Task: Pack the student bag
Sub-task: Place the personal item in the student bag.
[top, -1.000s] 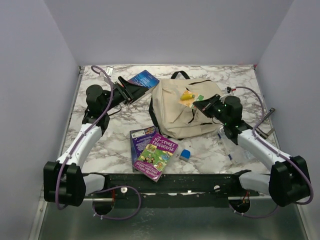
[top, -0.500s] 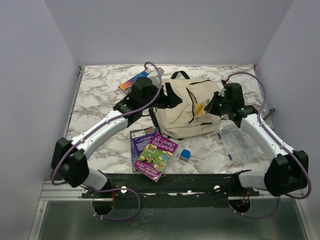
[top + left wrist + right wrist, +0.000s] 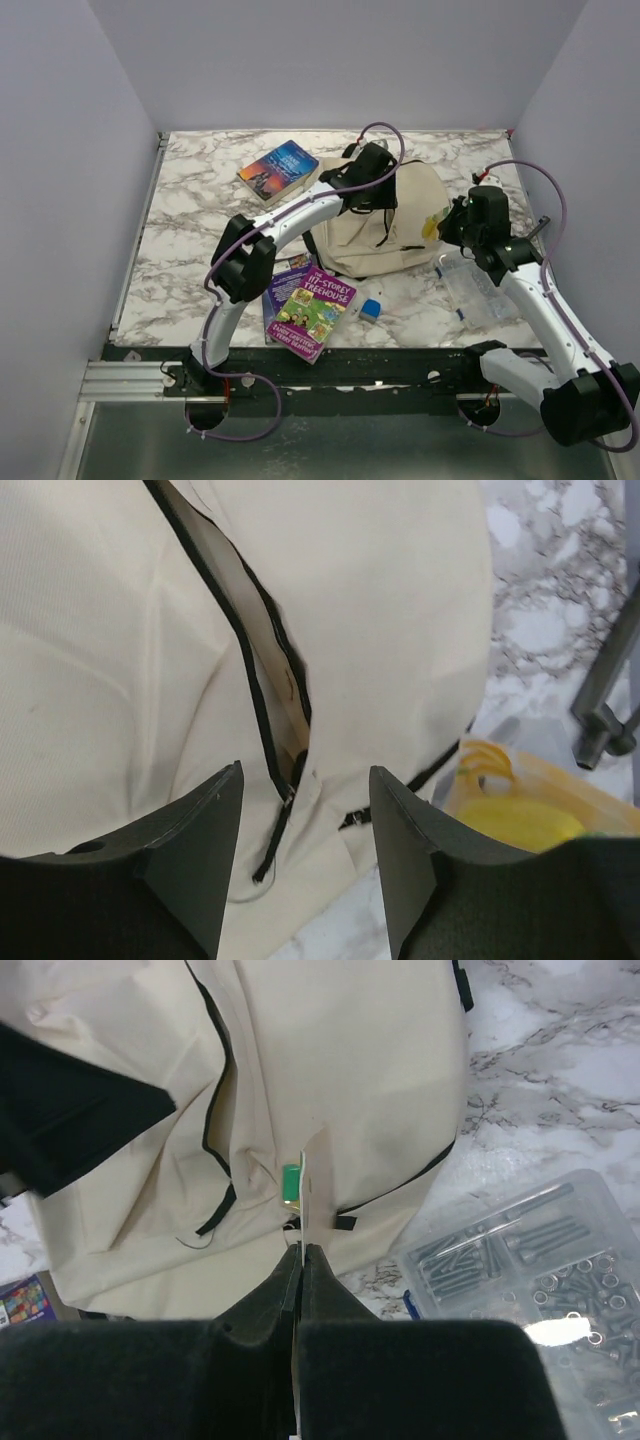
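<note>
The cream-beige student bag point(image 3: 350, 235) lies flat at the table's middle back, its black-trimmed zipper slit point(image 3: 255, 670) partly open. My left gripper point(image 3: 380, 195) hovers over the bag's top, open and empty point(image 3: 305, 780), with the zipper pull between the jaws below. My right gripper point(image 3: 447, 218) is at the bag's right edge, shut on a thin yellow packet point(image 3: 432, 228). The packet is edge-on in the right wrist view point(image 3: 300, 1185) and yellow in the left wrist view point(image 3: 515, 815). The bag fills the upper left and middle of the right wrist view point(image 3: 330, 1080).
A blue book point(image 3: 280, 170) lies at the back left. Two purple books point(image 3: 310, 305) lie in front of the bag, with a small blue block point(image 3: 370, 310) beside them. A clear plastic box of screws point(image 3: 478, 290) point(image 3: 530, 1250) sits at the right.
My left arm has swung right from the blue book to over the bag. My right gripper has carried the yellow packet from the bag's top to its right edge.
</note>
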You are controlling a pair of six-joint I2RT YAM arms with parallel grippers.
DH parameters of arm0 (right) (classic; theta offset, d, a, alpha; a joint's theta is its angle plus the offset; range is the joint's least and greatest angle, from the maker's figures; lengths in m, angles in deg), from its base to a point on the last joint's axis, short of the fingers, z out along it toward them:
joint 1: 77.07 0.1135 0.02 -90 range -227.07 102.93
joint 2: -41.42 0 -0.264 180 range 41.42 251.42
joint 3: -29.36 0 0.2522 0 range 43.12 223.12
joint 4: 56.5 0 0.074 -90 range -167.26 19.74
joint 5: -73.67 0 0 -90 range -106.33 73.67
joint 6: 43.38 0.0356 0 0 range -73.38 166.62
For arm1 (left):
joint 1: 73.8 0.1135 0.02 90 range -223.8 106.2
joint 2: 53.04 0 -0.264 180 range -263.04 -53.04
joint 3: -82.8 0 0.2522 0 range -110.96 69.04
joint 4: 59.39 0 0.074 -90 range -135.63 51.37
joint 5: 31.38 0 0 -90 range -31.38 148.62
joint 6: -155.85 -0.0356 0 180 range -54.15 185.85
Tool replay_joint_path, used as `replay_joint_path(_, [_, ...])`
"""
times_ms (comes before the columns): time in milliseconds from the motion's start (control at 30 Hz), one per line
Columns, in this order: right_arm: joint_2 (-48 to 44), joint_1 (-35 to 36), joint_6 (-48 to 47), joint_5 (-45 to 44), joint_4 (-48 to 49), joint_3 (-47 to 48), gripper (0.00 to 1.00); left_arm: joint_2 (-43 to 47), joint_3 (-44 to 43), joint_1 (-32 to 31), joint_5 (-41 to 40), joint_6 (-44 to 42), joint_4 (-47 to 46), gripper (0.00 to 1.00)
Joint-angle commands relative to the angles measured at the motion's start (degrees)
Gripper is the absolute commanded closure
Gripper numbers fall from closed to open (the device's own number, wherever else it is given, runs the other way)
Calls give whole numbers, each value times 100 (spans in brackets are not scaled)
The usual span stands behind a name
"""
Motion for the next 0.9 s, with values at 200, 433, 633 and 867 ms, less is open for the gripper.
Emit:
replay_joint_path(200, [-735,-27,-165,132,-49,-152,99,-1271,-1677,-178,-1141,169,1448,52])
replay_joint_path(433, [-879,-28,-198,408,-22,-193,99,-1715,-2018,-311,-1229,221,1674,52])
replay_joint_path(633, [-829,-33,-217,531,-31,-148,99,-1920,-2154,-324,-1345,354,1822,76])
replay_joint_path(867, [-899,-27,-223,573,-157,-40,99,-2100,-2499,-337,-1329,144,2133,78])
